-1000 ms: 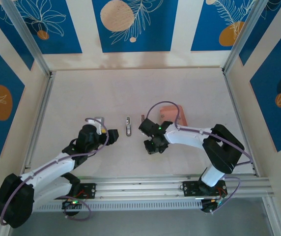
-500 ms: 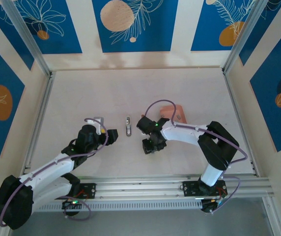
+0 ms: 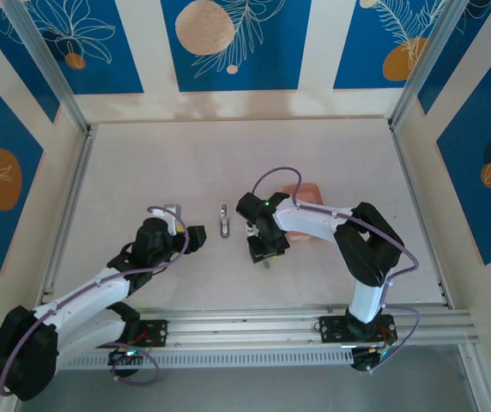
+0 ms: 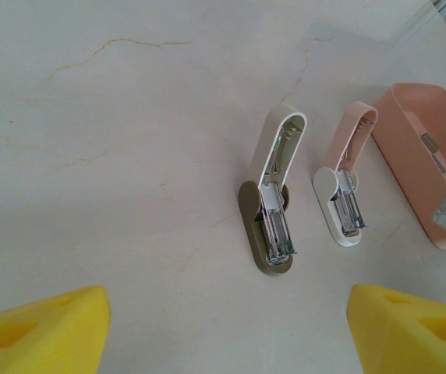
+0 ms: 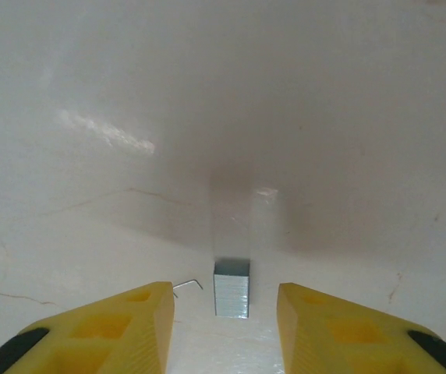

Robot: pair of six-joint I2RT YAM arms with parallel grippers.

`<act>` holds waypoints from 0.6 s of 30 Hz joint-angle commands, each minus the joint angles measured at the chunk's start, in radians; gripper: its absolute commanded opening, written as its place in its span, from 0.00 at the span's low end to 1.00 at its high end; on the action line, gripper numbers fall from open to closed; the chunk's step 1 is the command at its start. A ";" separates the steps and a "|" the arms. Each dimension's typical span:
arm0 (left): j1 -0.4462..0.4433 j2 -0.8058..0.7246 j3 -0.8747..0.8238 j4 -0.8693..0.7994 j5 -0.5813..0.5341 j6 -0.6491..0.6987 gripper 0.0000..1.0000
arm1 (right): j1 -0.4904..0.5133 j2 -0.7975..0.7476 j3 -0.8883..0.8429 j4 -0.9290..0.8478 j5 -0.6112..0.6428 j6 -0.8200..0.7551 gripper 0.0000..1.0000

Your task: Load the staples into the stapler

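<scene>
Left gripper: unmoved, yellow fingers apart. Staplers: two, both hinged open, olive stapler and pink stapler. Right gripper — arm lies across the pink tray; fingers apart, straddling one staple block — one loose staple just beside it.

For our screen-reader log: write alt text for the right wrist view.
A small grey block of staples sits on the pale table between the two yellow fingers of the open right end effector, touching neither. One loose bent staple lies just left of the block.
</scene>
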 commanded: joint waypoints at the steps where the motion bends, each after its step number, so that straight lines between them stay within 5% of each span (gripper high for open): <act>1: 0.013 -0.014 0.004 -0.007 0.000 0.001 0.79 | 0.005 0.016 0.018 -0.035 -0.022 -0.013 0.38; 18: 0.014 -0.024 -0.002 -0.012 -0.009 0.000 0.79 | -0.006 0.071 0.011 -0.003 -0.037 -0.016 0.29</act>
